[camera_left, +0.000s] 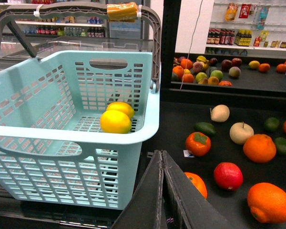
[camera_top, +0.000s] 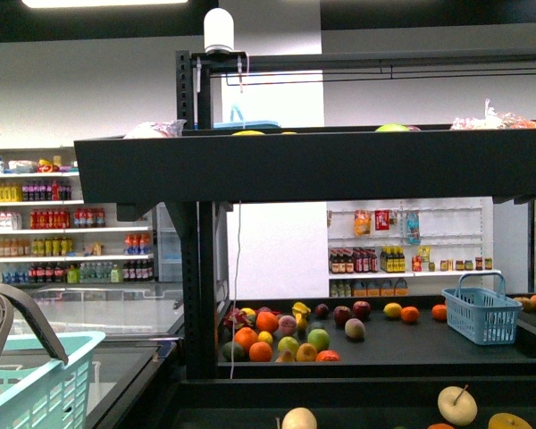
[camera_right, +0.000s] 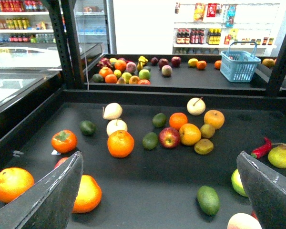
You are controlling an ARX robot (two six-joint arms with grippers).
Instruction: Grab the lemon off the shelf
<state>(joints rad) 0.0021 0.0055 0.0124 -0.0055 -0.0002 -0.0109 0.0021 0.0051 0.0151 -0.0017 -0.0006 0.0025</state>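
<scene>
The black shelf (camera_top: pixel 313 165) has wide dark trays with fruit scattered on them. Two yellow lemons (camera_left: pixel 115 121) lie in the light blue basket (camera_left: pixel 47 109) beside the shelf's lower tray (camera_left: pixel 238 200). My left gripper (camera_left: pixel 161 157) is shut and empty, by the basket's near corner and above the tray edge. My right gripper (camera_right: pixel 158 157) is open and empty, over bare tray floor (camera_right: pixel 148 191). A yellow round fruit (camera_right: pixel 189 134) lies among apples and oranges ahead of it; I cannot tell if it is a lemon. Neither gripper shows in the front view.
Oranges (camera_right: pixel 120 143), a persimmon (camera_right: pixel 64 140), avocados (camera_right: pixel 208 199), a red chili (camera_right: pixel 262 148) and a pear (camera_right: pixel 280 155) lie on the lower tray. A small blue basket (camera_top: pixel 481 313) and more fruit (camera_top: pixel 286 335) sit on the far tray. Upright posts (camera_right: pixel 69 43) stand left.
</scene>
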